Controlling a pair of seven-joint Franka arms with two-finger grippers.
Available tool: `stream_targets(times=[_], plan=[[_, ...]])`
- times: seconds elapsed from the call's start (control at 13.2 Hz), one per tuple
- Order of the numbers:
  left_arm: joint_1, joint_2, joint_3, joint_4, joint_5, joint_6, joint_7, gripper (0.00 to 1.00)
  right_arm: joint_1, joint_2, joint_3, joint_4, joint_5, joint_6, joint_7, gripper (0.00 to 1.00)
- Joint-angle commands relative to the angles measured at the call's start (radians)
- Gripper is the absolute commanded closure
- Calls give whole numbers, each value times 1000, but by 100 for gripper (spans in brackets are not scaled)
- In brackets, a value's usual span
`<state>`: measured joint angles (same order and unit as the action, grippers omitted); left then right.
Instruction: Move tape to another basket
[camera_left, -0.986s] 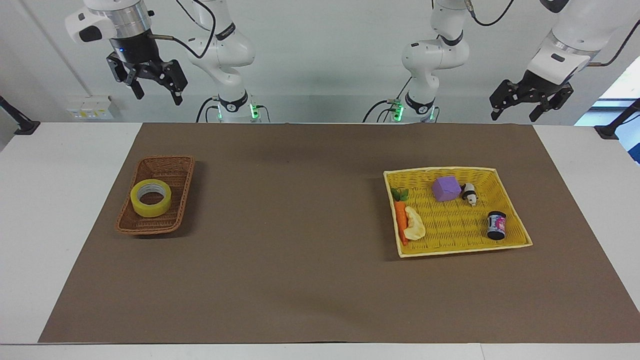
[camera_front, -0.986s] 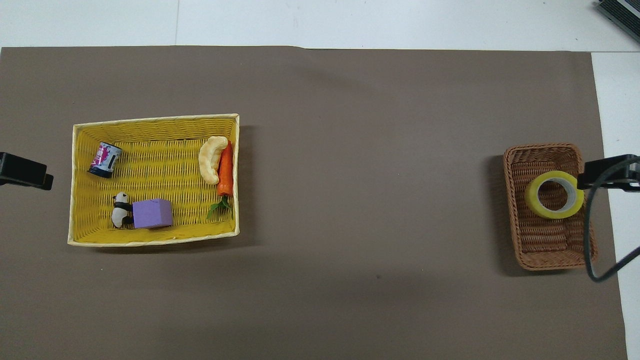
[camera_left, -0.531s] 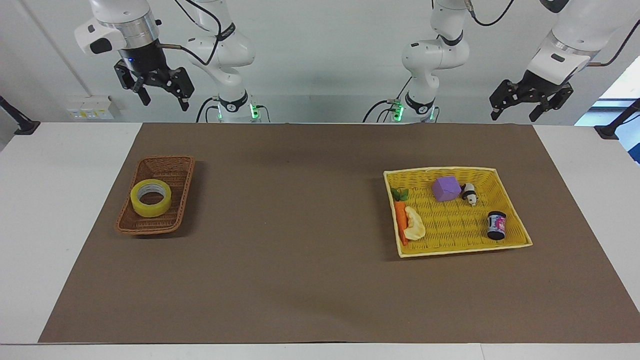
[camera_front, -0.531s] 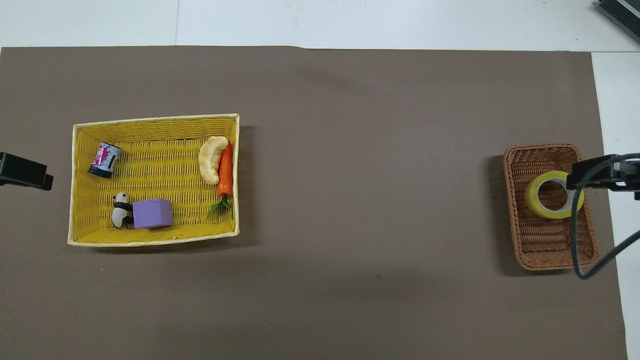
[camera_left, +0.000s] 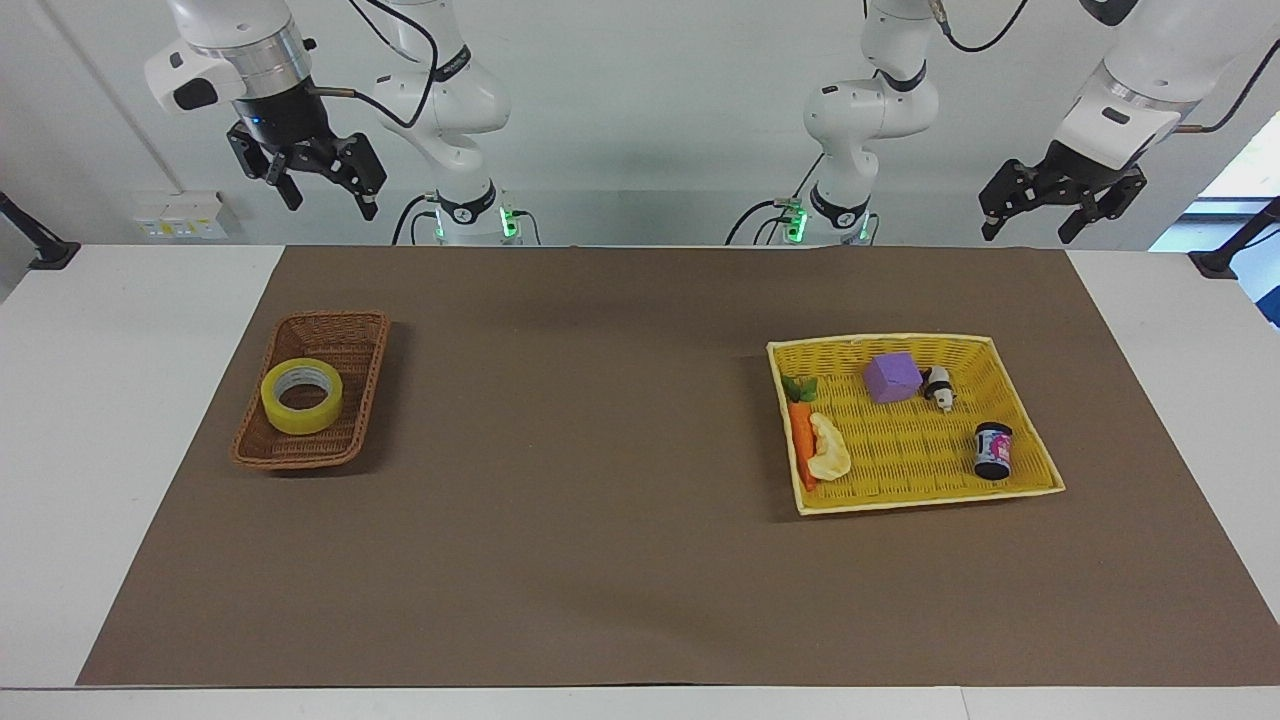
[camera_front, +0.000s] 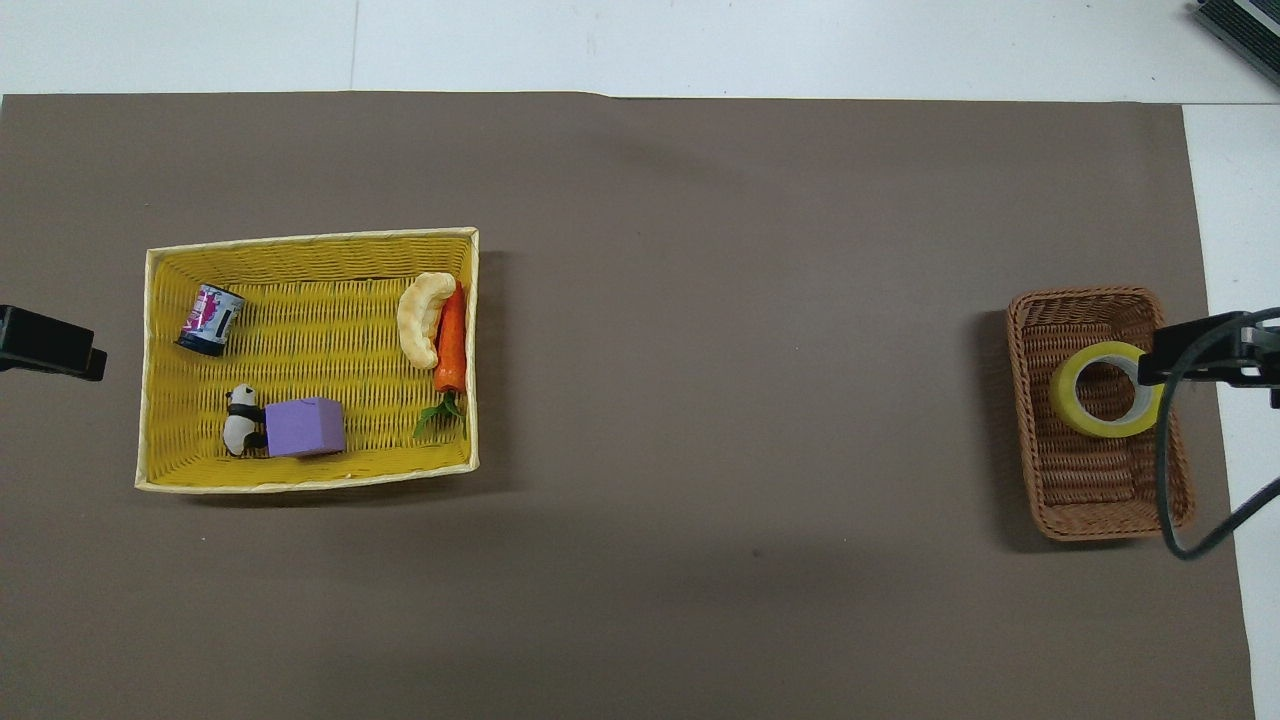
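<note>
Desk (camera_left: 150, 350): white top, covered mostly by a wide brown mat (camera_left: 600, 500).
Yellow tray basket (camera_left: 1030, 440): large flat bright yellow woven tray, toward the left arm's end; holds a purple cube (camera_left: 892, 377), an orange toy carrot (camera_left: 801, 428), a pale curved snack piece (camera_left: 829, 450), a small panda figure (camera_left: 939, 386) and a small dark printed can (camera_left: 992, 451).
Brown wicker basket (camera_left: 345, 330): small, narrow, sloped sides, toward the right arm's end; long axis runs nearer-to-farther from the robots.
Tape (camera_left: 301, 396): wide translucent yellow roll, whitish core, lying flat in the brown wicker basket about midway along it, hole facing straight up, axis vertical.
Right claw (camera_left: 325, 195): raised high, over the desk at its own end, near the brown wicker basket's end; fingers apart, holding nothing.
Left claw (camera_left: 1030, 230): raised over the desk edge at its own end, waiting; fingers apart, holding nothing.
</note>
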<state>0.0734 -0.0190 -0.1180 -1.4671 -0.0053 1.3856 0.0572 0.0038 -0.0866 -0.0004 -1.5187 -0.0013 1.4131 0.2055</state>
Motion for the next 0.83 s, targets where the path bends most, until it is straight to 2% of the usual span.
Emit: stream_targets(times=[0.0,0.76], plan=[[11,-10,-5,-4,-7,-11,-10,0,-18,-12,-1,-5,7,-10,-34,0],[11,-10,-5,-4,-7,-13,-10,0,-18,-15,-1,-12,3,-6,-109,0]])
